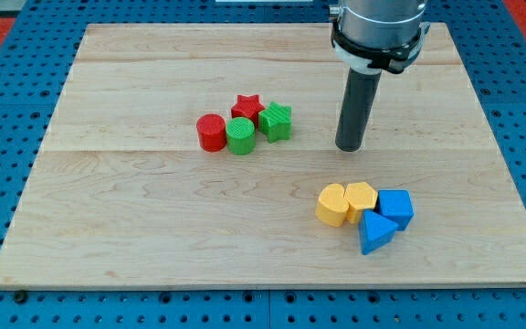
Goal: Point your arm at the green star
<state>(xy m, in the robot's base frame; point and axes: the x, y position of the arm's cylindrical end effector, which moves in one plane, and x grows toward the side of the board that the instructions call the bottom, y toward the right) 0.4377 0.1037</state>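
Observation:
The green star [276, 121] sits on the wooden board [153, 228] just above centre, at the right end of a cluster. It touches a red star [247, 107] on its upper left and a green cylinder [240, 136] on its lower left. A red cylinder [212, 132] is at the cluster's left end. My tip [350, 146] rests on the board to the right of the green star, about a block and a half's width away, touching no block.
Lower right of my tip is a second cluster: a yellow heart block, a yellow hexagon block [361, 196], a blue cube-like block [395, 208] and a blue triangle [375, 232]. The arm's grey body [378, 27] hangs over the board's top edge.

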